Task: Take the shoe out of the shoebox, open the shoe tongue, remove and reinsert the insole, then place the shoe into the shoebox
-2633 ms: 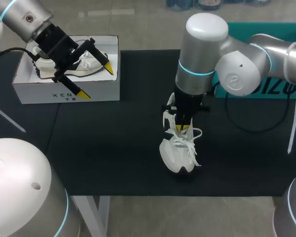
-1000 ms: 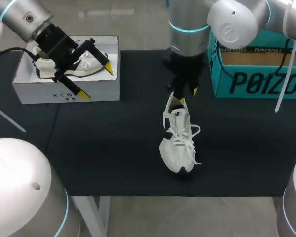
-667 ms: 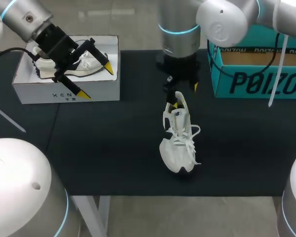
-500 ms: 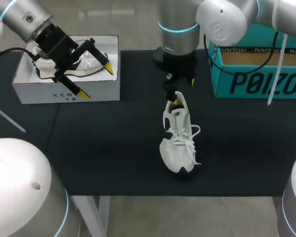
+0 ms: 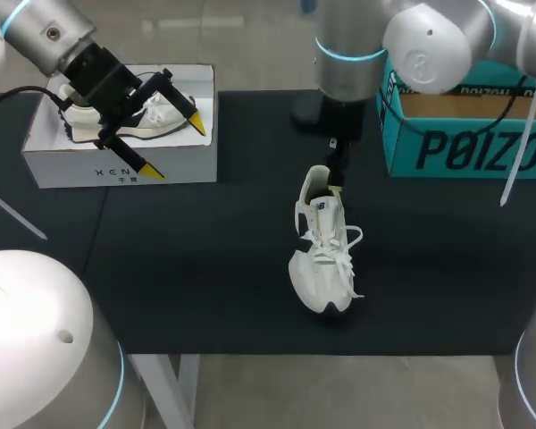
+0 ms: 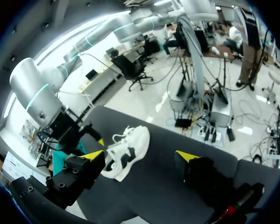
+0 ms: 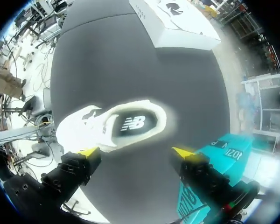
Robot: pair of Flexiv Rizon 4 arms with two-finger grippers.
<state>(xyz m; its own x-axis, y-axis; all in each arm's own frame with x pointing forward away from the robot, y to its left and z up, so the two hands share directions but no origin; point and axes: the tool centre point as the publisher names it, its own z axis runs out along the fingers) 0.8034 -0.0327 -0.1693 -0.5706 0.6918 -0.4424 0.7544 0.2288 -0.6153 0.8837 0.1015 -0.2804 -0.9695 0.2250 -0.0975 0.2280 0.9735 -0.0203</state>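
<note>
A white shoe (image 5: 323,248) lies on the black mat (image 5: 205,268), toe toward the front edge, its mouth wide with the insole (image 7: 133,123) showing inside. My right gripper (image 5: 337,174) hovers just over the heel, open, with nothing between its fingers; in its wrist view the shoe (image 7: 109,127) lies ahead of the right gripper (image 7: 135,151). My left gripper (image 5: 174,146) hangs open above the front wall of the white shoebox (image 5: 116,165). Ahead of the left gripper (image 6: 140,156), across the mat, is the shoe (image 6: 128,151).
A second shoe (image 5: 161,116) rests inside the white shoebox. A teal box (image 5: 464,134) stands open at the back right, close behind my right arm. The white shoebox (image 7: 177,23) is far beyond the shoe in the right wrist view.
My right gripper has opened and drawn up off the shoe's tongue, swinging left and then back right. The shoe stays in place. The left arm has not moved.
</note>
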